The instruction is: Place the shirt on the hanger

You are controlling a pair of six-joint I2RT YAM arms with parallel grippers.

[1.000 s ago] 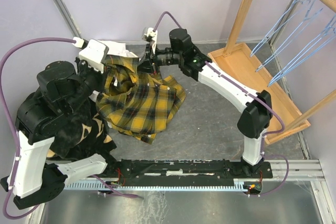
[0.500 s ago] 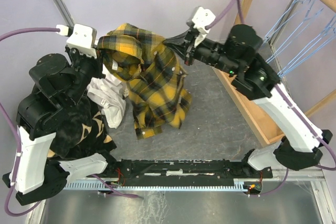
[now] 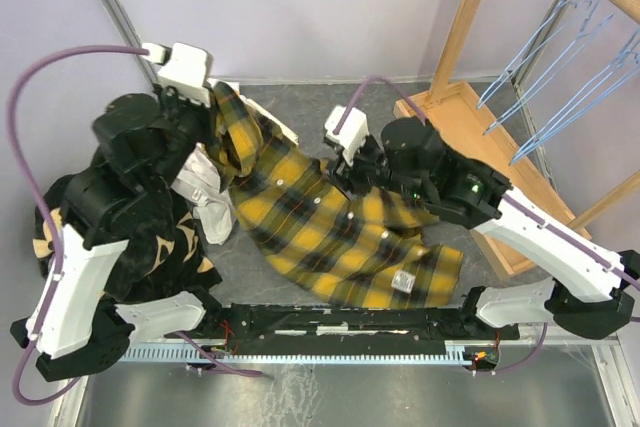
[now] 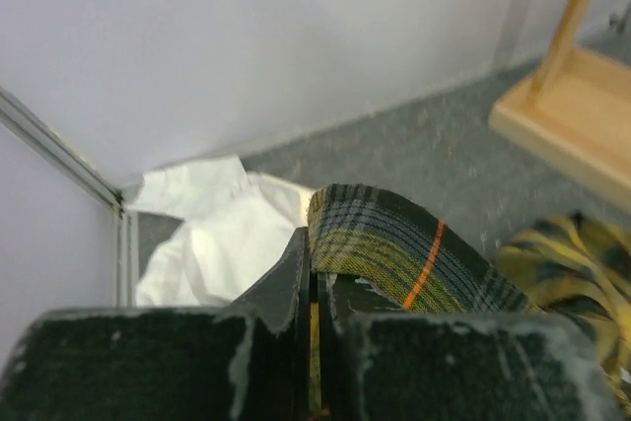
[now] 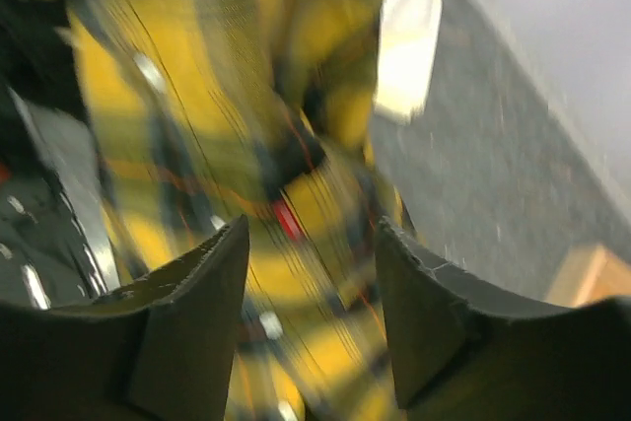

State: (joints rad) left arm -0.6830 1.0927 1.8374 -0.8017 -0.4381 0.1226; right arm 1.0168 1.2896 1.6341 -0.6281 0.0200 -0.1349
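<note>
Grey tabletop (image 3: 310,112), lilac walls (image 3: 300,7). Far left, black fleece (image 3: 150,247) and white garment (image 3: 205,202) are heaped under the left arm (image 3: 150,137). Left jaws are pressed together on a plaid fold of the shirt (image 3: 320,232), held up near the back wall. From there the shirt drapes diagonally down to the near edge, white label (image 3: 403,280) showing. Centre, the right arm (image 3: 450,182) sits over the shirt's middle. Right jaws are spread, nothing pinched as far as we can tell. Far right, blue wire hangers (image 3: 570,102) hang on the wooden rack (image 3: 470,112), well apart from the shirt.

Risks, we judge: a one-point hold lets fabric slip, or drags the white garment along. Right jaws could grab a doubled layer.

Right wrist view is blurred. We can't locate the collar. Hanger hooks are cut off at the frame edge.
</note>
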